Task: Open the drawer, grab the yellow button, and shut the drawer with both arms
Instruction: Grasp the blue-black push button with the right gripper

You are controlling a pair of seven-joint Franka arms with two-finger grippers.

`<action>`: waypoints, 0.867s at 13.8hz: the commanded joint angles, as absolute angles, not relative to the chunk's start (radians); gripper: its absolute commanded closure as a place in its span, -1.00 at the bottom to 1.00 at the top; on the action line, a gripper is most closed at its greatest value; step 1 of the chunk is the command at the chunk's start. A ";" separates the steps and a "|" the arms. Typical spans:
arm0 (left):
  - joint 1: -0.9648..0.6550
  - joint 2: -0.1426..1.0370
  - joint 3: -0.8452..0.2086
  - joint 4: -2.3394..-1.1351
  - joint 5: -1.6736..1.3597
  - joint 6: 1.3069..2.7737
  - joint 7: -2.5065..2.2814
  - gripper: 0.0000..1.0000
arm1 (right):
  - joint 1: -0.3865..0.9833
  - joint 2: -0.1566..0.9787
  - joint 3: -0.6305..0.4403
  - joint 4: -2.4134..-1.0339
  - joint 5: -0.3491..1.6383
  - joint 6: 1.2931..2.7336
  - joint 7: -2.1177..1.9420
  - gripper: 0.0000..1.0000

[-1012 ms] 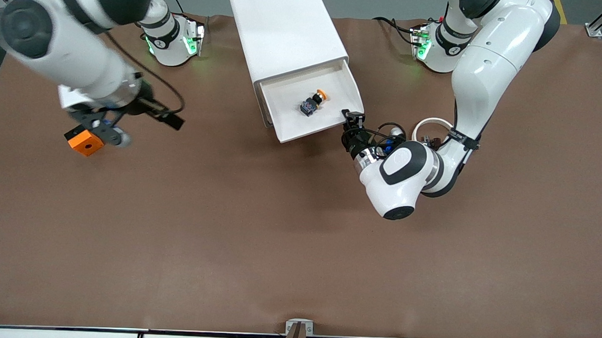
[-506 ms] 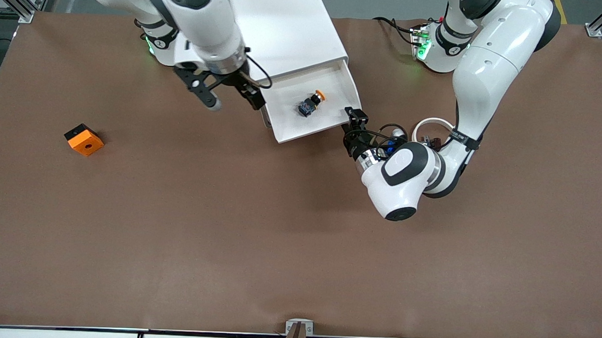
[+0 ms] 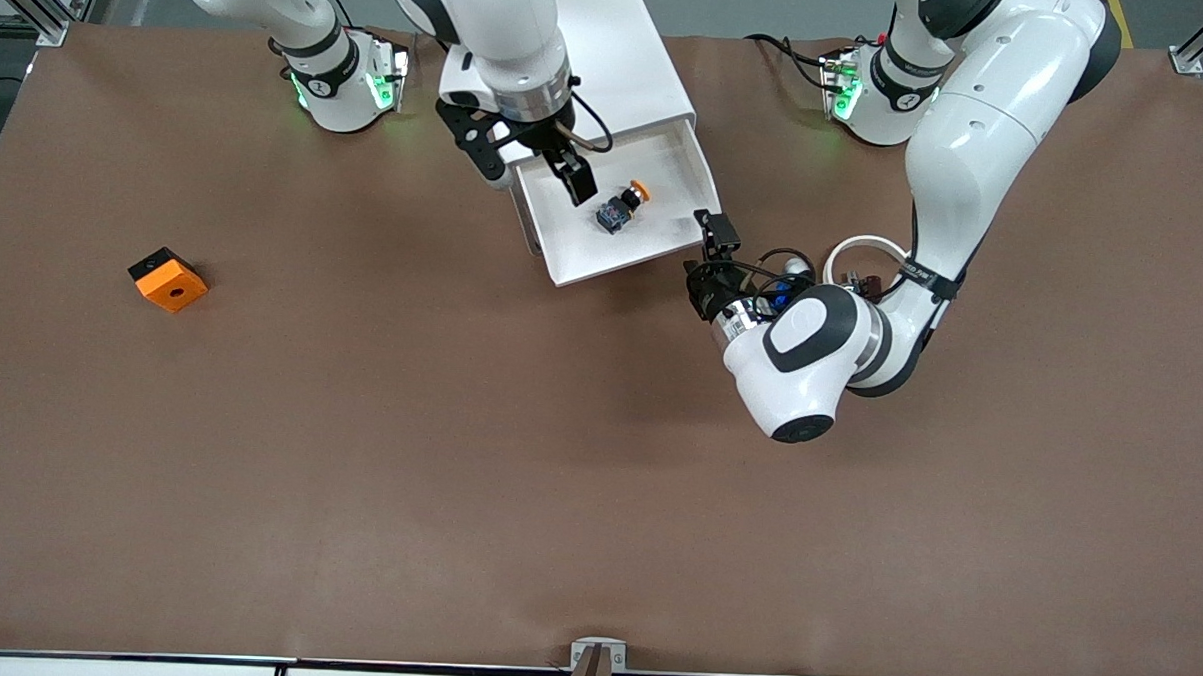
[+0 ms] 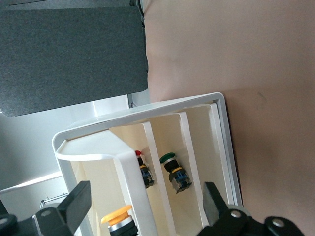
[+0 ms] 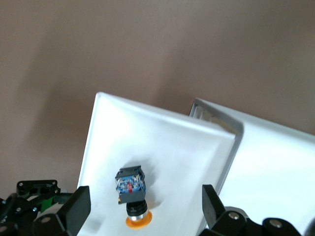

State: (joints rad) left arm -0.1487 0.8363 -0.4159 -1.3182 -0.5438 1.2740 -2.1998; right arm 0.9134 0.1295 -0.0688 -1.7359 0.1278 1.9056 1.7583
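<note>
Currently the top drawer (image 3: 616, 218) is pulled out of the white cabinet (image 3: 571, 67), tray fully exposed. The button (image 3: 621, 207) lies on the tray floor, orange cap toward the cabinet end, dark body toward the drawer front, touched by neither claw. The right wrist view shows the same: button (image 5: 132, 194) loose on the white tray (image 5: 162, 147).

The right claw (image 3: 532, 166) hangs over the drawer's corner at the right arm's side, just beside the button, fingers spread, holding nothing.

The left claw (image 3: 710, 252) sits low, just off the drawer's front corner at the left arm's side, fingers spread, nothing pinched. Its wrist view looks into the slat front of the drawers (image 4: 162, 162); several small push-buttons show in there, one green-capped (image 4: 173, 169), one yellow-capped (image 4: 117, 219).

An orange square block (image 3: 167, 280) with a hole lies on the brown desk (image 3: 457, 473) well apart, toward the right arm's end. A white ring (image 3: 865, 252) and small dark parts sit on the left arm itself, near its wrist.
</note>
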 commanded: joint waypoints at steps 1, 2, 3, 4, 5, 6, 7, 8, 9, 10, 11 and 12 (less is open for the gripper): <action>-0.121 0.808 -0.423 -1.304 -0.523 1.270 -2.186 -1.00 | 0.959 0.190 -0.083 -1.721 0.126 1.951 1.804 -1.00; -0.118 0.807 -0.426 -1.304 -0.523 1.270 -2.178 -1.00 | 0.968 0.215 -0.083 -1.709 0.124 1.965 1.805 -1.00; -0.115 0.799 -0.426 -1.304 -0.522 1.270 -2.175 -1.00 | 0.976 0.234 -0.084 -1.697 0.123 1.970 1.805 -1.00; -0.115 0.789 -0.423 -1.304 -0.522 1.270 -2.162 -1.00 | 0.983 0.259 -0.084 -1.681 0.117 1.970 1.804 -1.00; -0.112 0.784 -0.420 -1.304 -0.520 1.269 -2.134 -1.00 | 0.995 0.284 -0.084 -1.666 0.094 1.970 1.804 -1.00; -0.112 0.770 -0.419 -1.304 -0.502 1.269 -2.119 -1.00 | 1.006 0.310 -0.084 -1.654 0.084 1.970 1.805 -1.00; -0.110 0.766 -0.426 -1.302 -0.471 1.269 -2.096 -1.00 | 1.009 0.327 -0.084 -1.648 0.080 1.976 1.804 -1.00; -0.110 0.758 -0.428 -1.304 -0.457 1.269 -2.065 -1.00 | 1.011 0.336 -0.084 -1.649 0.069 1.999 1.805 -1.00; -0.110 0.746 -0.428 -1.304 -0.437 1.270 -2.002 -1.00 | 1.012 0.344 -0.084 -1.649 0.069 2.012 1.805 -1.00; -0.112 0.721 -0.428 -1.302 -0.405 1.272 -1.937 -1.00 | 1.015 0.354 -0.084 -1.648 0.068 2.016 1.805 -1.00; -0.112 0.697 -0.428 -1.298 -0.388 1.276 -1.887 -1.00 | 1.015 0.356 -0.084 -1.647 0.063 2.026 1.804 -1.00; -0.112 0.674 -0.428 -1.290 -0.376 1.276 -1.850 -1.00 | 1.015 0.357 -0.084 -1.647 0.063 2.042 1.802 -1.00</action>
State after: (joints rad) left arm -0.1155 0.7426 -0.4243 -1.2837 -0.4170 1.2741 -1.9249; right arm 1.0007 0.3443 -0.0720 -1.6744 0.0793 2.0330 1.7860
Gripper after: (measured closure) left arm 0.000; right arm 0.000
